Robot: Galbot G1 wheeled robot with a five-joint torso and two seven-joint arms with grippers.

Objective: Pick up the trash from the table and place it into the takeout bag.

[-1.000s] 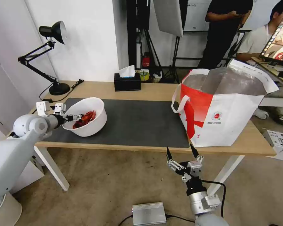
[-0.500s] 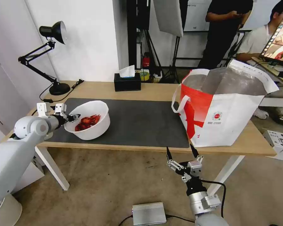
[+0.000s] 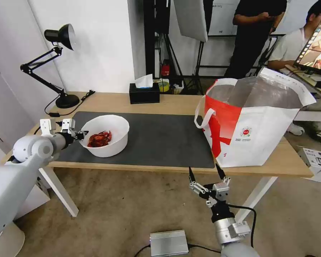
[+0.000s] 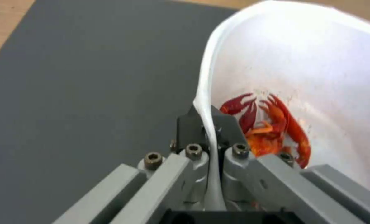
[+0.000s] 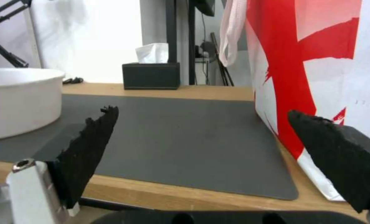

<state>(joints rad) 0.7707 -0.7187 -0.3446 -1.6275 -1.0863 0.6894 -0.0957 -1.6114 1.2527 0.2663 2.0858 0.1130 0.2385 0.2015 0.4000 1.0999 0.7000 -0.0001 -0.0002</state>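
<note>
Two grippers — left gripper (image 3: 82,135) fingers clamped on bowl (image 3: 107,135) rim; right gripper (image 3: 205,174) fingers apart; bag (image 3: 253,125) logo unreadable.

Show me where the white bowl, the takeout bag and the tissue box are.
white bowl (image 3: 112,147): head view, outer front wall.
takeout bag (image 3: 255,139): head view, white front panel.
tissue box (image 3: 144,95): head view, black front face.

White bowl (image 3: 107,137) (red shells (image 3: 99,138)); red-banded white bag (image 3: 253,121).

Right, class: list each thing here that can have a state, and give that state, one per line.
Left gripper: jaws shut on the bowl's rim.
Right gripper: jaws open, below the table edge.
Bowl: upright, holding red shells.
Takeout bag: standing, mouth open.
Desk lamp: unlit.
</note>
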